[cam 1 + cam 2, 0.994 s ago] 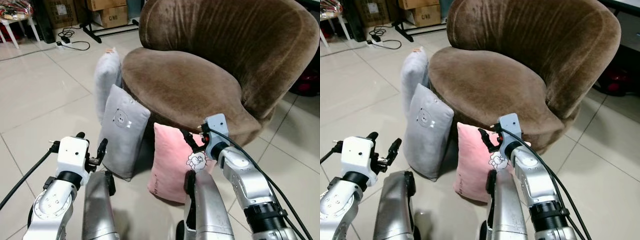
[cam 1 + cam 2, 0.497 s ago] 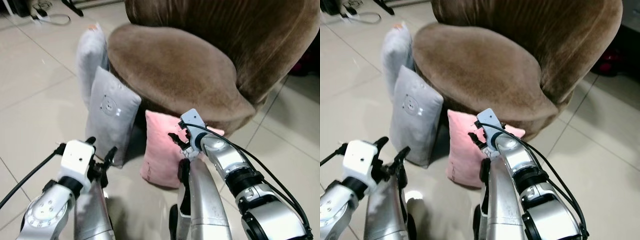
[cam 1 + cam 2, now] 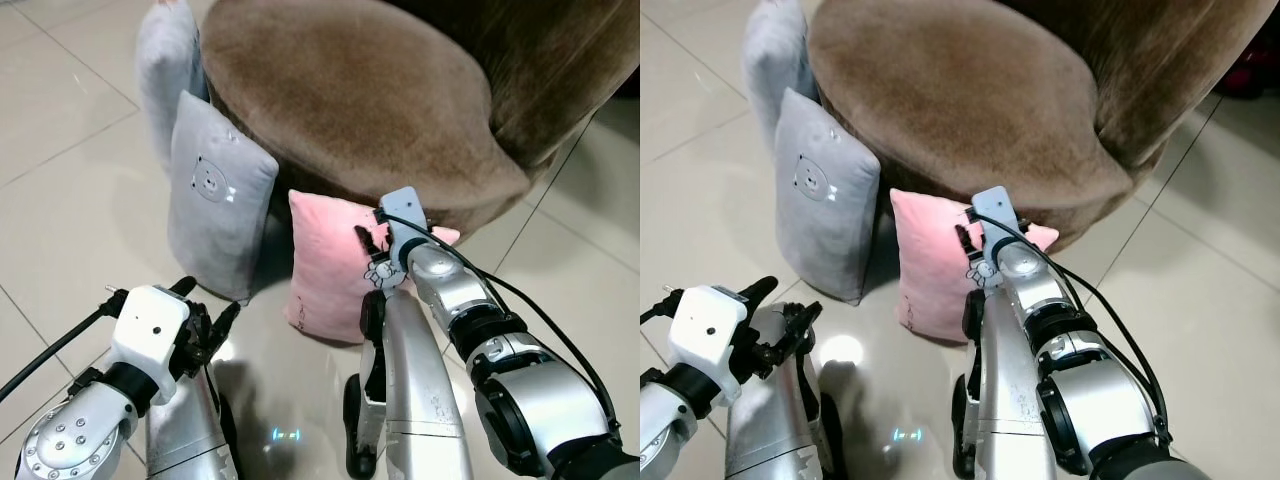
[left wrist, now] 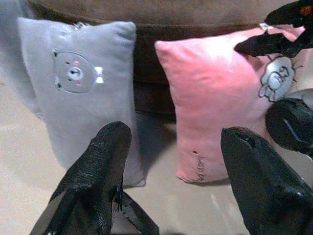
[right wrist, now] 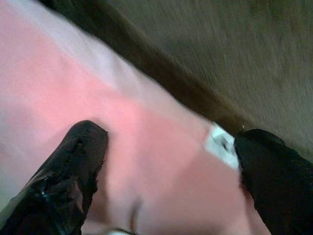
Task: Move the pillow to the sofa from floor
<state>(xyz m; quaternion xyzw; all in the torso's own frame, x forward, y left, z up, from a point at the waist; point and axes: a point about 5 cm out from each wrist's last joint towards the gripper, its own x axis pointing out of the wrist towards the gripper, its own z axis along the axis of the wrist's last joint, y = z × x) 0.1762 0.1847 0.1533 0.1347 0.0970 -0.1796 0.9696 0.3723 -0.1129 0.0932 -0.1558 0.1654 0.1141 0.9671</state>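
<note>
A brown sofa [image 3: 400, 110] rises over the tiled floor [image 3: 70, 220], two grey pillows [image 3: 215, 205] and the pink pillow [image 3: 325, 265] stand leaning against its base, the right gripper [image 3: 372, 240] spreads wide at the pink pillow's top edge, and the left gripper [image 4: 171, 181] hangs open nearby.

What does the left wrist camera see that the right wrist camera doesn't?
The left wrist view alone takes in the grey bear pillow standing on the tile floor, the whole pink pillow beside it, and the right gripper reaching in at the pink pillow's top, framed by the open left gripper. The right wrist view alone gives a blurred close-up of the pink pillow's white tag. Both share the pink pillow and the brown sofa behind it.
</note>
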